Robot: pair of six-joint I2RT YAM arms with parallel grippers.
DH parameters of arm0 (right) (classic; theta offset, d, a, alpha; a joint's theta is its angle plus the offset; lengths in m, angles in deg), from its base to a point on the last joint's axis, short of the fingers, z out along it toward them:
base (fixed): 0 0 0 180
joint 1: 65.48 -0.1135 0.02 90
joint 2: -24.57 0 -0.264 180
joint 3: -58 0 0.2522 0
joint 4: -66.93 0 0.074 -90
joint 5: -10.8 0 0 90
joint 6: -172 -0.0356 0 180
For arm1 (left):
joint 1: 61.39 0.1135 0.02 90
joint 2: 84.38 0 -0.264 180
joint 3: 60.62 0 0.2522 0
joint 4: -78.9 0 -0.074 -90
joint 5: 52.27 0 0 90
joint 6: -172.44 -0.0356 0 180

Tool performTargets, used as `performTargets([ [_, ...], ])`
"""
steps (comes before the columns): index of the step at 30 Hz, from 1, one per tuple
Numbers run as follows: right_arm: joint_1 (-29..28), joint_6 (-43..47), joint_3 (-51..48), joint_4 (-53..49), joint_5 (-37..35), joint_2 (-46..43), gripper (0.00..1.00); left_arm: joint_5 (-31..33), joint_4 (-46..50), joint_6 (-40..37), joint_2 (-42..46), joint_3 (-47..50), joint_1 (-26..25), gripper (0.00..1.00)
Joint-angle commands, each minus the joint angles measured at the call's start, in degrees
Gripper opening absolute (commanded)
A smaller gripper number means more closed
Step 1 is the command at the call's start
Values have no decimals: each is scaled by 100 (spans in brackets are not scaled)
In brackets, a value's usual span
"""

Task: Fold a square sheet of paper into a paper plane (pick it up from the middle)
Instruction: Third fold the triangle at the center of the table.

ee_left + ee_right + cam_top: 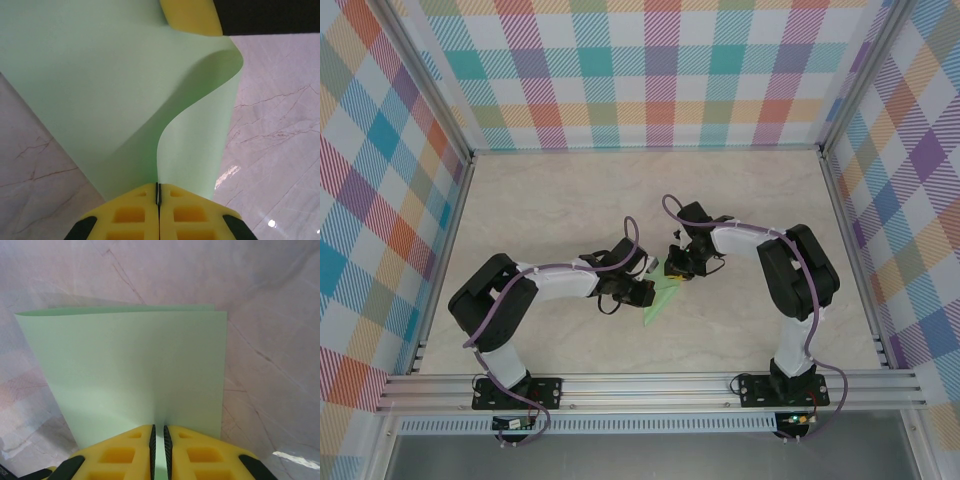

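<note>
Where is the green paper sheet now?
In the top view, the green paper sheet is near the middle of the table, held by the left gripper.

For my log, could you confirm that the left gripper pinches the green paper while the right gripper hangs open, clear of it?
Not quite: the right gripper is part open, right at the green paper, as the right wrist view shows. The left gripper does pinch it.

Pastel checked walls (650, 70) are enclosing a pale marbled tabletop (560, 190); silver aluminium rails (650, 383) are framing it, overhead light glinting.
</note>
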Motion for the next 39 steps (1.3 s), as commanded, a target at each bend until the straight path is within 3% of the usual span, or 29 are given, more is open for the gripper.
performTargets([
  [1,15,24,-44,-214,-39,166,17,44,97,-75,-106,-157,94,5],
  [18,12,-60,-99,-149,53,122,18,16,58,-92,-313,-76,97,6],
  [39,12,-141,-133,-207,-77,179,16,375,-422,313,379,425,100,2],
])
